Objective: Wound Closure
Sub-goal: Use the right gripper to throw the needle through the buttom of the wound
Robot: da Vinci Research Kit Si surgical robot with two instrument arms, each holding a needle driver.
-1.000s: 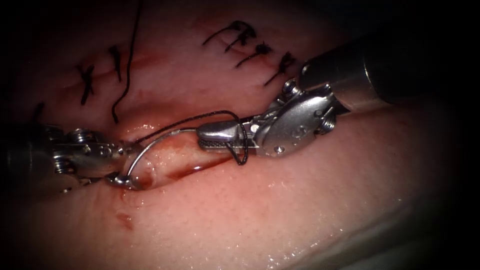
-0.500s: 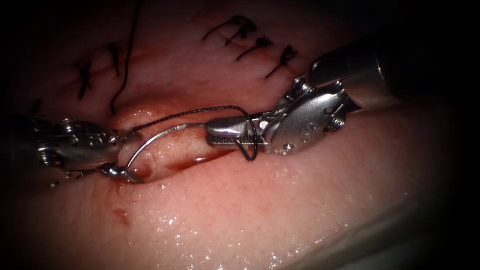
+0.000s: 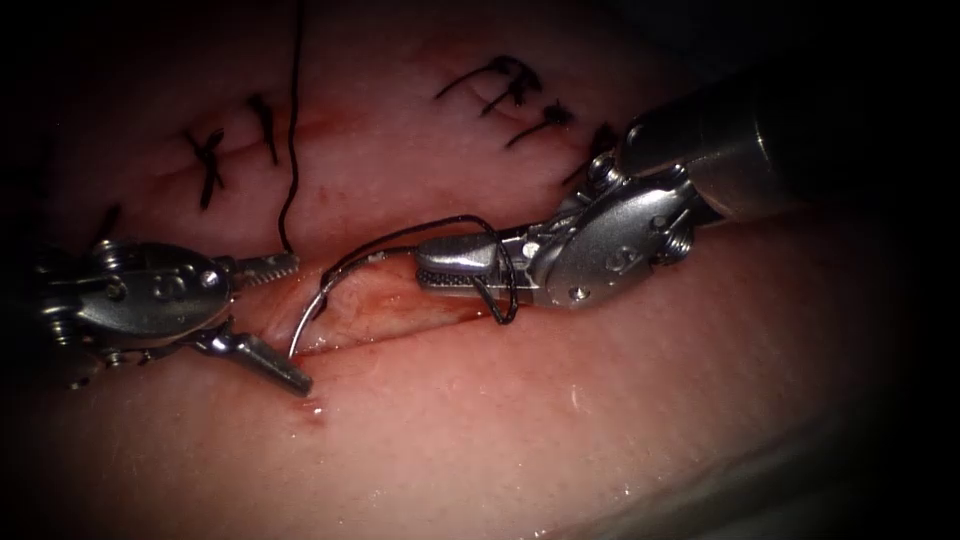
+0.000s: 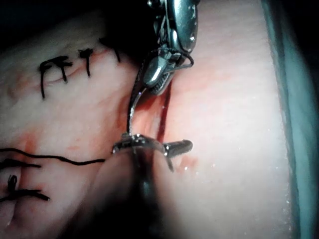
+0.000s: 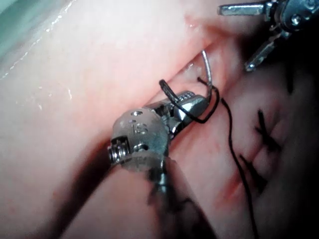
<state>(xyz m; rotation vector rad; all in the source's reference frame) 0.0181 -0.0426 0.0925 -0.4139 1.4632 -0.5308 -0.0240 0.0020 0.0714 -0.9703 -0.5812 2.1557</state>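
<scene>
In the endoscope view my right tool [image 3: 425, 268] comes in from the right, jaws shut on the curved needle [image 3: 320, 295] at its thread end. The needle arcs down to the left, and its tip lies in the cut [image 3: 400, 315]; I cannot tell whether it has entered the tissue [image 3: 500, 430]. My left tool [image 3: 302, 324] is on the left with its jaws wide open, one on each side of the needle's tip, holding nothing. Black thread [image 3: 497, 290] loops around the right jaws. The right wrist view shows the needle [image 5: 208, 72] beyond the right tool [image 5: 201, 103]. The left wrist view shows the open left tool [image 4: 153, 146].
Finished black stitches [image 3: 510, 90] sit at the back right, with more stitches [image 3: 210, 165] at the back left. A loose strand of thread [image 3: 293, 130] hangs down from the top towards the cut. A small spot of red fluid [image 3: 312, 408] marks the tissue near the left tool's lower jaw.
The left tool's jaws were already open near the needle's tip, not gripping it; now they are still open. The right tool still holds the thread end, and the needle has shifted slightly right.
</scene>
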